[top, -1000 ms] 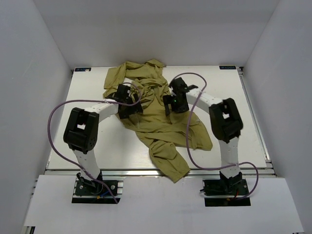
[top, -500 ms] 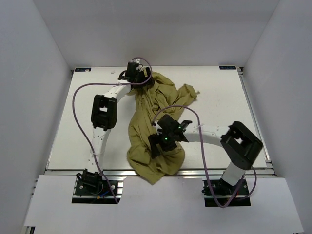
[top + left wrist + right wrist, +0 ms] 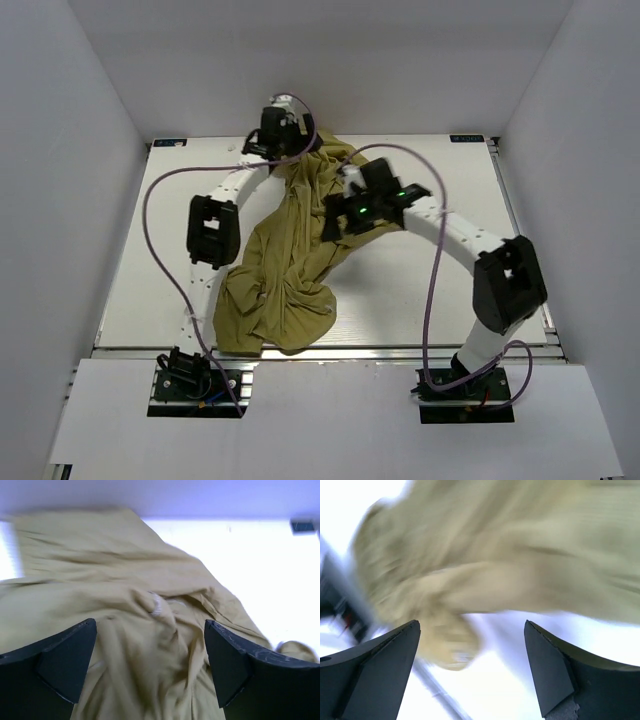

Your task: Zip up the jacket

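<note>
Item, left gripper (image 3: 272, 140): stationed at the far edge of the table (image 3: 450, 290), over the far end of the jacket (image 3: 285, 270). Its wrist view shows both fingers (image 3: 60, 655) spread wide with nothing pinched between them and cloth lying beyond the tips. Item, jacket: olive-green, thin and heavily creased, laid in a diagonal band from far centre, by the left gripper, down to a bunched heap at the near edge, left of centre. It is not spread flat, and neither the front opening nor the zip track can be made out from above. Item, pale ribbed piece (image 3: 157, 604): set in a fold of cloth ahead of the left fingers; whether it is a zip end, cord or cuff cannot be told. Item, right gripper (image 3: 338, 215): over the jacket's right margin, about mid-table. Its wrist view is blurred, with fingers (image 3: 555, 670) parted and empty, cloth above them and bare table below. Status, as judged: zipping not begun; the step in hand is arranging the garment to expose its opening. Handling notes, as judged: pinch a single front edge rather than a wad of folds, since thin cloth bunches readily. Take one hold near the collar and one near the hem, then draw them apart gently until both front edges lie side by side. Look for the slider only then, anchoring the foot of the track while the other gripper draws it.
</note>
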`<action>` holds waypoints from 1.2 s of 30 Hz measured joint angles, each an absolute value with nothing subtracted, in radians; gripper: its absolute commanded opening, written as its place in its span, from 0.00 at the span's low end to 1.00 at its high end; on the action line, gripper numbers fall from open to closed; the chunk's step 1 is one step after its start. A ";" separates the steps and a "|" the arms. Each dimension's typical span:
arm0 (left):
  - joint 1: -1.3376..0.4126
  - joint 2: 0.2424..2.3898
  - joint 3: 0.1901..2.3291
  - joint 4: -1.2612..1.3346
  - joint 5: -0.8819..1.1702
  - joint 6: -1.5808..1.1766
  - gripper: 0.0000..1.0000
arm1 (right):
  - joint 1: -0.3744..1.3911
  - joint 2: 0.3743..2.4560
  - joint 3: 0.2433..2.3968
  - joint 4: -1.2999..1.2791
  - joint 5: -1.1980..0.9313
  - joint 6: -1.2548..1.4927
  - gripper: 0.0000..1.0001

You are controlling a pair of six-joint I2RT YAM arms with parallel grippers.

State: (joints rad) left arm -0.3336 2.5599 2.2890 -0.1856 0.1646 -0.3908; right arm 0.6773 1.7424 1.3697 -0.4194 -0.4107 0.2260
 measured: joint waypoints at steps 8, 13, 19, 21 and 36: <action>-0.198 1.998 1.806 -0.223 0.211 -0.437 0.98 | 0.352 1.702 1.372 -0.526 -0.149 0.218 0.89; -0.241 1.592 1.319 -0.156 0.253 -0.507 0.98 | 0.271 1.811 1.483 -0.587 -0.001 0.220 0.89; -0.383 1.546 1.092 -0.215 0.253 -0.542 0.98 | 0.199 1.994 1.612 -0.635 0.094 0.213 0.89; -0.419 1.581 1.060 -0.237 0.258 -0.551 0.98 | 0.186 2.053 1.654 -0.654 0.107 0.212 0.89; -0.413 1.999 1.349 -0.284 0.115 -0.540 0.98 | 0.183 1.803 1.338 -0.677 0.133 0.242 0.00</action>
